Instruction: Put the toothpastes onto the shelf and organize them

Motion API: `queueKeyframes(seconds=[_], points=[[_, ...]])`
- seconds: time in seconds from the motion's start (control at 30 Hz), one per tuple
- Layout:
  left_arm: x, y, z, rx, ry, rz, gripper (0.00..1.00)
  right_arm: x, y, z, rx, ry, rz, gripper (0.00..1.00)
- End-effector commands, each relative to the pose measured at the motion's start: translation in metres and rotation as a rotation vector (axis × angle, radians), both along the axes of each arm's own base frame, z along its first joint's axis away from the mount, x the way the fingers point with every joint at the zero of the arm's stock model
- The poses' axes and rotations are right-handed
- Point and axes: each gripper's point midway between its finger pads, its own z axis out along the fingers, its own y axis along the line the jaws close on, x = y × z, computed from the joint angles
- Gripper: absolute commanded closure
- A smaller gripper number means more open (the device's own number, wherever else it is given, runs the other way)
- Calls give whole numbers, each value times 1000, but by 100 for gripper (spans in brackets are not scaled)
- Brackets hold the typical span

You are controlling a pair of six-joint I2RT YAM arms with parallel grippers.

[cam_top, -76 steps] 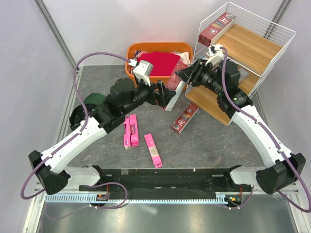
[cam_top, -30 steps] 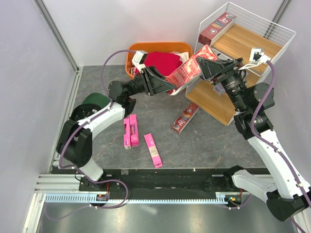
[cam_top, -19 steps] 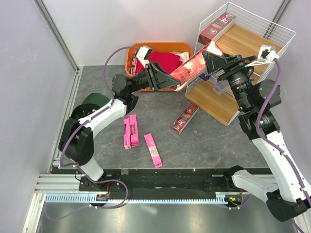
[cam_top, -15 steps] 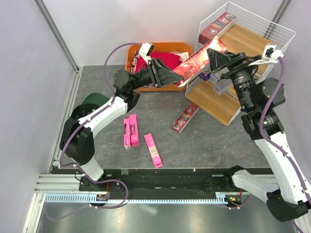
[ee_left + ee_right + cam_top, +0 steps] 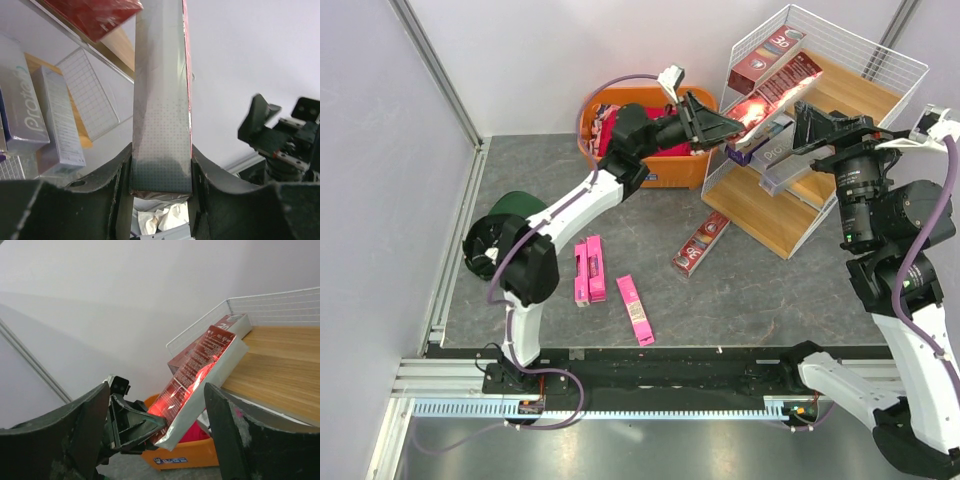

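Red-and-silver long cardboard toothpaste box point(image 5: 775, 85) pinched at its near end by the left end effector point(image 5: 725, 125), far end over the top of the shelf.
The tall white wire-frame shelf with slanted light-brown wooden boards point(image 5: 850, 105) already has a dark red "3D" box point(image 5: 765, 55) on its top board, and the held box's far end lies just beside it. Silver-grey boxes point(image 5: 775, 140) sit on the middle board. The right end effector point(image 5: 810, 128) hangs near the shelf front with its fingers spread, gripping nothing and apart from the held box. On the grey surface point(image 5: 770, 290) lie two bright pink boxes side by side point(image 5: 588, 270), a third pink box point(image 5: 635, 310) near them, and a dark red box point(image 5: 700, 243) by the shelf's foot.
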Motion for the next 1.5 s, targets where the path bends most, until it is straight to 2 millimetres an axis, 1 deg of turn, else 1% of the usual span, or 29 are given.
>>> queueKeyframes(seconds=[0.0, 0.03, 0.07, 0.1, 0.13, 0.17, 0.2, 0.23, 0.27, 0.37, 0.5, 0.6, 0.63, 0.7, 0.77, 0.8, 0.87, 0.9, 0.97, 1.0, 1.13, 1.27, 1.33, 1.4, 1.47], points=[[2, -18, 41, -56, -69, 47, 80, 5, -2, -2, -51, 33, -27, 24], [6, -23, 37, -41, -50, 52, 80, 7, 1, -3, -61, 41, -16, 29], [3, -26, 46, -58, -60, 48, 80, 10, 4, -8, -74, 58, -8, 43], [10, -31, 38, -56, -32, 47, 80, 16, 9, -11, -84, 73, 2, 51], [10, -32, 45, -73, -34, 51, 80, 20, 13, -14, -99, 87, 15, 59], [12, -33, 46, -79, -26, 51, 80, 22, 14, -17, -109, 107, 18, 74], [18, -38, 37, -77, 3, 45, 79, 29, 18, -24, -121, 127, 21, 80], [18, -39, 43, -92, 6, 49, 79, 30, 19, -26, -127, 135, 25, 85], [20, -41, 42, -97, 16, 48, 79, 32, 20, -28, -134, 143, 26, 93], [22, -47, 44, -117, 31, 52, 78, 40, 23, -37, -155, 170, 26, 98], [29, -48, 47, -145, 68, 93, 75, 50, 26, -47, -177, 201, 20, 100], [33, -49, 49, -160, 77, 107, 69, 59, 29, -55, -204, 232, 17, 100], [31, -49, 54, -170, 72, 104, 65, 61, 29, -58, -212, 240, 14, 100], [32, -51, 54, -177, 78, 106, 62, 66, 32, -62, -225, 255, 15, 100], [33, -53, 55, -185, 82, 101, 55, 70, 33, -68, -236, 267, 12, 100], [31, -52, 58, -196, 75, 98, 48, 72, 32, -69, -240, 275, 6, 100], [29, -53, 60, -199, 70, 92, 42, 75, 33, -73, -245, 284, 1, 100], [27, -53, 63, -202, 65, 91, 34, 77, 32, -75, -243, 290, -9, 100], [24, -52, 65, -200, 58, 89, 26, 80, 31, -77, -244, 296, -21, 100], [23, -52, 67, -202, 53, 88, 16, 82, 30, -79, -246, 301, -27, 100], [17, -52, 72, -200, 33, 86, 10, 89, 30, -84, -242, 306, -43, 100], [13, -52, 71, -193, 31, 69, 8, 101, 33, -87, -235, 301, -45, 100], [10, -52, 73, -192, 29, 63, 7, 111, 36, -93, -242, 318, -49, 100], [7, -51, 76, -194, 18, 61, 7, 119, 35, -98, -242, 330, -60, 100], [6, -51, 75, -187, 14, 62, 6, 125, 32, -100, -227, 327, -80, 100]])
